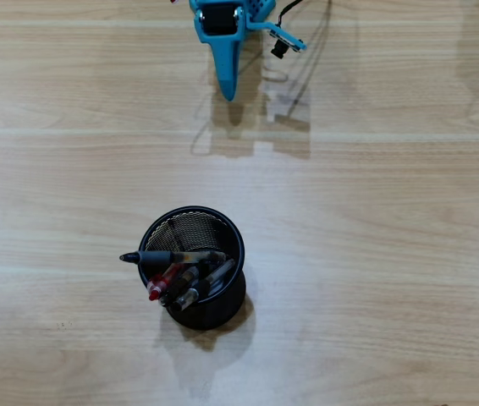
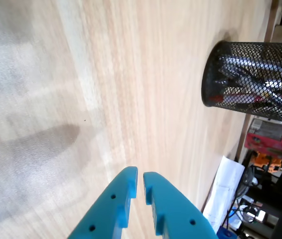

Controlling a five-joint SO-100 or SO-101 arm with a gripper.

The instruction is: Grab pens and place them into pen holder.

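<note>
The pen holder (image 1: 215,316) is a round black wire-mesh cup standing on the wooden table, low in the overhead view. Several pens (image 1: 190,277) lie bunched inside it. A black-and-clear pen (image 1: 151,256) rests across the rim with its tip poking out to the left, and a red-and-clear pen (image 1: 160,288) leans beside it. In the wrist view the pen holder (image 2: 215,74) is at the upper right, and the pens (image 2: 260,94) show through the mesh. My blue gripper (image 1: 229,91) is at the top edge, far from the cup. Its fingers (image 2: 140,175) are together and hold nothing.
A small black camera on a cable (image 1: 280,47) hangs beside the arm at the top. In the wrist view, a red box (image 2: 273,142), white paper (image 2: 225,191) and clutter lie beyond the table edge at the right.
</note>
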